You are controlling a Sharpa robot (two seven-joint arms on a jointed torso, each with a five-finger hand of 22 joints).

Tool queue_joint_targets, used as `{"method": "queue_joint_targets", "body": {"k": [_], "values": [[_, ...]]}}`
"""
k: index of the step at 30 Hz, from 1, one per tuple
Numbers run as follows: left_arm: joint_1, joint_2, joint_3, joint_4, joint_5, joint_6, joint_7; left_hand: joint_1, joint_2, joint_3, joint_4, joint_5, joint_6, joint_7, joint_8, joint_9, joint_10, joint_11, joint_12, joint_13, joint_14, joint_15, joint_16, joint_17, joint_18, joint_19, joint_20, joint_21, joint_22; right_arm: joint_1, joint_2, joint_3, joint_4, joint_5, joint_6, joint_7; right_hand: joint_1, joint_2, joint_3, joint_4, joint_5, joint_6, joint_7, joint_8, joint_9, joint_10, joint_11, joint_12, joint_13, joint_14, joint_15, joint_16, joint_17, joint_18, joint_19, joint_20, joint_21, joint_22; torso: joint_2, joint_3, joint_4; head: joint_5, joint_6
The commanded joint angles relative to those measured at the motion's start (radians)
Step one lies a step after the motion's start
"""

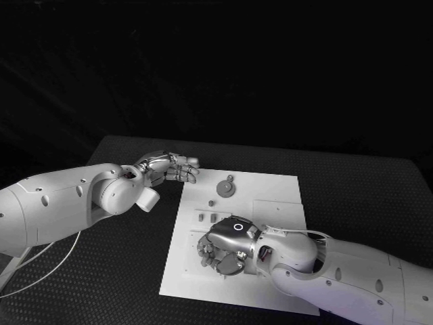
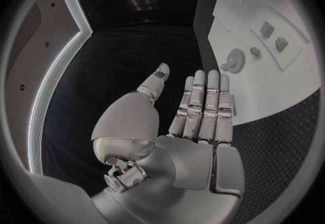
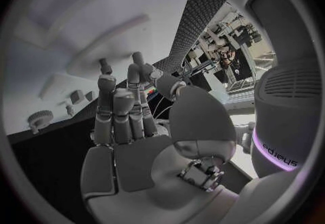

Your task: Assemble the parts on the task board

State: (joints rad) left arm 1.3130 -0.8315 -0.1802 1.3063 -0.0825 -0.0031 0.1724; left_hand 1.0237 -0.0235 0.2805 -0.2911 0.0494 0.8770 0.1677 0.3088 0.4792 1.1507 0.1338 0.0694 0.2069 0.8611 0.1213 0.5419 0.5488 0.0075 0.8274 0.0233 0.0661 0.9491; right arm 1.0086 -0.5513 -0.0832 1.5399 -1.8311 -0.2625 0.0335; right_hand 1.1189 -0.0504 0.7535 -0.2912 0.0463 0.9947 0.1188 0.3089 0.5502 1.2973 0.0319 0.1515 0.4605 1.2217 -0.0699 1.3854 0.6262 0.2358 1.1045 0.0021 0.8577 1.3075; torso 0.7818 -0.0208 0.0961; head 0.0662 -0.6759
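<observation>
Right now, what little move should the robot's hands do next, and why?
Probably lower the right hand a bit to place the part it most likely holds. It hovers over the task board with its fingers curled, most likely holding a part, while the left hand waits open at the board's far left corner.

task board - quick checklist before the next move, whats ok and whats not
1. Task board flat on the table: ok.
2. Left hand holds nothing, fingers straight, beside the board's far left corner: ok.
3. Right hand over the board's near part, fingers down: ok.
4. Whether the right hand grips a part: most likely yes.
5. Round gear-like part lies free on the board: ok.
6. Small parts by the right hand untouched: cannot tell.
</observation>
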Motion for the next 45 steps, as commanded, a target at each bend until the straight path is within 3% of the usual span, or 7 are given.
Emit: {"method": "queue_joint_targets", "body": {"k": [1, 16, 31, 36, 45], "values": [[0.001, 0.001, 0.001, 0.003, -0.003, 0.01, 0.011, 0.004, -0.006, 0.001, 0.001, 0.0, -0.002, 0.003, -0.004, -0.001, -0.007, 0.0, 0.004, -0.001, -0.001, 0.003, -0.005, 0.001, 0.004, -0.007, 0.001, 0.005, -0.001, -0.001, 0.002, -0.001, -0.003, -0.02, 0.01, -0.009, 0.003, 0.004, 0.004, 0.0, 0.002, 0.006, -0.001, 0.023, 0.043, 0.002, 0.002, -0.005, 0.002, 0.002, -0.007, -0.004, 0.001, 0.026, 0.0, -0.004, 0.005, 0.018, 0.0, -0.0011, 0.0005, 0.0, -0.001], [0.001, 0.001, 0.001, 0.002, -0.003, 0.013, 0.008, 0.004, -0.006, 0.001, 0.001, 0.0, -0.002, 0.003, -0.004, -0.001, -0.008, 0.0, 0.004, -0.002, -0.001, 0.003, -0.005, 0.001, 0.004, -0.008, 0.001, 0.005, -0.001, -0.002, 0.008, -0.001, -0.004, -0.036, -0.02, -0.03, 0.004, 0.004, 0.005, 0.0, 0.002, 0.006, -0.001, 0.024, 0.044, 0.003, 0.002, -0.006, 0.004, 0.003, -0.008, -0.004, 0.002, 0.026, 0.001, -0.005, 0.006, 0.018, 0.0, -0.0007, 0.0005, -0.001, -0.002], [0.001, -0.001, 0.001, 0.004, -0.003, 0.013, 0.006, 0.003, -0.006, 0.0, 0.001, 0.0, -0.003, 0.003, -0.004, -0.001, -0.008, 0.0, 0.004, -0.002, -0.001, 0.003, -0.005, 0.002, 0.004, -0.008, 0.001, 0.005, -0.002, -0.002, 0.022, -0.002, -0.014, -0.046, 0.079, -0.031, 0.004, 0.002, 0.004, 0.0, 0.002, 0.006, -0.001, 0.024, 0.045, 0.002, 0.002, -0.006, 0.006, 0.003, -0.007, -0.004, 0.002, 0.026, 0.001, -0.005, 0.006, 0.018, 0.0, -0.0013, 0.0006, -0.004, -0.004], [0.001, -0.002, 0.001, 0.005, -0.003, 0.013, 0.006, 0.003, -0.006, 0.0, 0.001, 0.0, -0.002, 0.003, -0.004, -0.001, -0.008, 0.0, 0.004, -0.002, -0.001, 0.003, -0.005, 0.002, 0.004, -0.008, 0.001, 0.005, -0.002, -0.002, 0.024, -0.01, -0.017, -0.054, 0.099, -0.037, 0.003, 0.002, 0.004, 0.001, 0.002, 0.006, -0.001, 0.024, 0.045, 0.002, 0.002, -0.007, 0.007, 0.003, -0.007, -0.004, 0.002, 0.026, 0.0, -0.005, 0.006, 0.018, 0.0, -0.0012, 0.0004, -0.005, -0.005], [0.001, -0.002, 0.001, 0.005, -0.003, 0.013, 0.006, 0.004, -0.006, 0.0, 0.001, 0.0, -0.004, 0.004, -0.005, -0.001, -0.008, 0.0, 0.004, -0.002, -0.001, 0.003, -0.005, 0.002, 0.004, -0.008, 0.001, 0.005, -0.002, -0.003, 0.034, -0.024, -0.023, -0.063, 0.088, -0.052, 0.001, 0.002, 0.004, 0.001, 0.002, 0.005, 0.0, 0.023, 0.046, 0.0, 0.003, -0.008, 0.008, 0.002, -0.007, -0.005, 0.003, 0.026, -0.001, -0.004, 0.006, 0.018, 0.0, -0.0003, 0.0001, -0.005, -0.006]]}}
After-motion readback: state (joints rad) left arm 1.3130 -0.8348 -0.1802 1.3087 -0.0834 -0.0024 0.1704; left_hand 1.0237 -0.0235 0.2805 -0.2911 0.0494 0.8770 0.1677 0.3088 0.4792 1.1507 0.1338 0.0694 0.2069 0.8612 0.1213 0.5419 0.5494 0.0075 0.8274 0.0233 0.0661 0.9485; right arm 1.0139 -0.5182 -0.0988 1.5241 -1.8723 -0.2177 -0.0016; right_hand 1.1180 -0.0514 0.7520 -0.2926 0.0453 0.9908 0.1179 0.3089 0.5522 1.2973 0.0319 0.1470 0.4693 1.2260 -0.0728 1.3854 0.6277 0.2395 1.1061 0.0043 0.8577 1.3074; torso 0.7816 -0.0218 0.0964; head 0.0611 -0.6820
